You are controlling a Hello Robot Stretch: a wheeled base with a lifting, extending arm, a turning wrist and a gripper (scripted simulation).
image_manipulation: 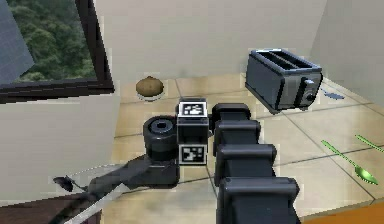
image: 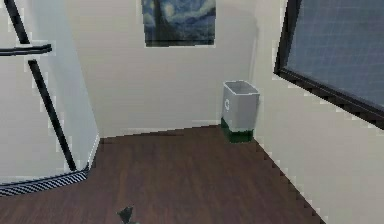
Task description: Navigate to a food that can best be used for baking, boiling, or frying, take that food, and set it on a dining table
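I see bare tan tiled counter (image_manipulation: 215, 88) between small brown round lump (image_manipulation: 151, 88) and silver-black toaster (image_manipulation: 283, 78); green utensils (image_manipulation: 340, 148) clutter rt edge. Fwd: dark wood floor (image: 190, 170) open, white fridge (image: 40, 100) blocks view's left.

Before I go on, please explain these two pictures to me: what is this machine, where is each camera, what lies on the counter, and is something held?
It is a wheeled robot with one extending arm. The forward view looks ahead: a white fridge, a painting, a small bin and a window. The arm side view looks toward the side where the arm reaches. The dark bar is the arm; the gripper is at its end. On the tiled counter stand a toaster and a round brown thing, perhaps a potato; green utensils lie nearby. I cannot tell whether the gripper holds anything.
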